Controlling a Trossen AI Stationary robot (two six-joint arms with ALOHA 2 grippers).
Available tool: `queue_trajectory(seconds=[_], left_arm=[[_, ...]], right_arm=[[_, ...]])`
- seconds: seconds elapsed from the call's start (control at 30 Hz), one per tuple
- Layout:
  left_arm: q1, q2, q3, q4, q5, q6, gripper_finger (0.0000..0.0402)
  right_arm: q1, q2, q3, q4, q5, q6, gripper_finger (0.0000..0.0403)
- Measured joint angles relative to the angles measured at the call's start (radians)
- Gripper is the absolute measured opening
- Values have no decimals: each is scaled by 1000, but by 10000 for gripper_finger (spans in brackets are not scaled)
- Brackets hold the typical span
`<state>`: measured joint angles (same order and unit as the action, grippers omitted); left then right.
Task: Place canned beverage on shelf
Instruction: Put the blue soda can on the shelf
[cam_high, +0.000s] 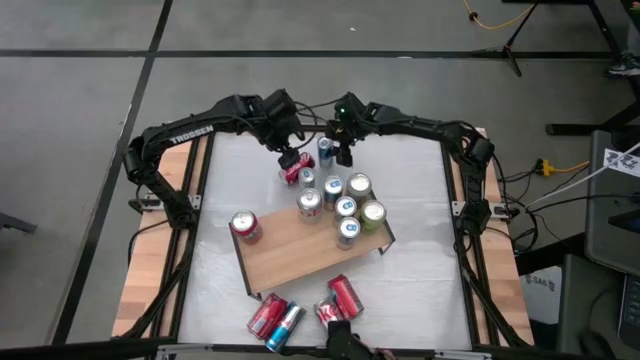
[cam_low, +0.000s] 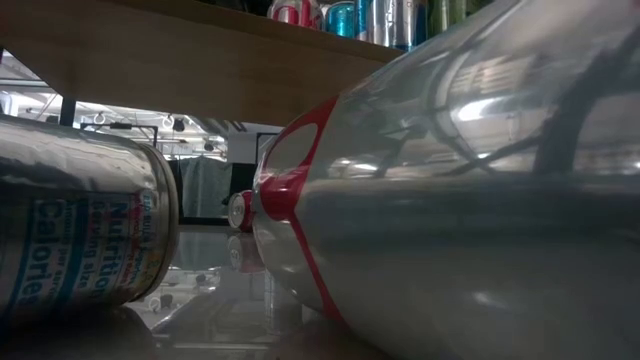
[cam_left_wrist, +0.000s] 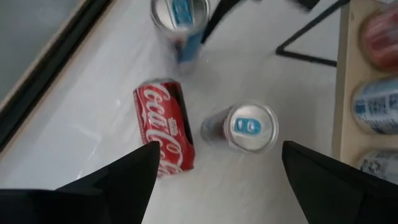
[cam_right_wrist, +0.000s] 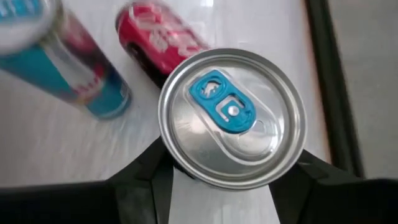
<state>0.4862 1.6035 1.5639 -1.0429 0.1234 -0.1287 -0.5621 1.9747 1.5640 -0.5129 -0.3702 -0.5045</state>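
Note:
My right gripper (cam_high: 341, 152) (cam_right_wrist: 230, 183) is shut on an upright blue canned beverage (cam_high: 325, 150) (cam_right_wrist: 231, 118) with a silver top and blue tab, at the table's far middle. My left gripper (cam_high: 290, 156) (cam_left_wrist: 217, 158) hangs open above a red cola can (cam_left_wrist: 163, 127) lying on its side and a slim upright can (cam_left_wrist: 247, 127). It touches neither can. The shelf (cam_high: 300, 255), a light wooden board on black legs, stands nearer the front. It carries several upright cans (cam_high: 345, 205) at its far right and one red can (cam_high: 245, 226) at its left corner. My right gripper pinches the blue can between its two fingers (cam_right_wrist: 140, 180), on opposite sides of the wall just under the top rim (cam_right_wrist: 165, 144). The fingers slant down from the table's far right. The can stays upright. Whether its base rests on the table, I cannot tell.
Four cans lie on their sides by the table's near edge (cam_high: 275, 318) (cam_high: 343, 295), and two of them fill the low view (cam_low: 450, 200) under the shelf board (cam_low: 200, 60). Bare white tabletop (cam_high: 420, 190) lies right of the shelf.

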Motion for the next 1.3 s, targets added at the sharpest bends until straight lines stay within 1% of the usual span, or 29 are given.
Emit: queue_trajectory(seconds=[0.17, 0.3, 0.4, 0.57, 0.77, 0.9, 1.1, 1.3], left_arm=[[-12, 0, 46, -70, 0, 10, 328], [-17, 0, 102, -100, -3, 33, 328], [-19, 1, 153, -126, -19, 52, 328], [-19, 1, 248, -192, -82, 98, 328], [-19, 0, 338, -248, -90, 117, 328], [-19, 0, 367, -263, -120, 140, 328], [-19, 0, 371, -311, -158, 141, 328], [-19, 0, 371, -435, -168, 141, 328]], right_arm=[[0, 0, 111, -101, 6, 8, 197], [0, 0, 217, -157, 9, 14, 195], [0, 0, 301, -204, 38, 52, 195], [0, 0, 440, -266, 83, 114, 198], [17, -1, 592, -346, 93, 210, 197], [63, -1, 680, -394, 103, 248, 199], [168, -1, 792, -485, 204, 273, 198], [273, -30, 792, -500, 326, 299, 200]])
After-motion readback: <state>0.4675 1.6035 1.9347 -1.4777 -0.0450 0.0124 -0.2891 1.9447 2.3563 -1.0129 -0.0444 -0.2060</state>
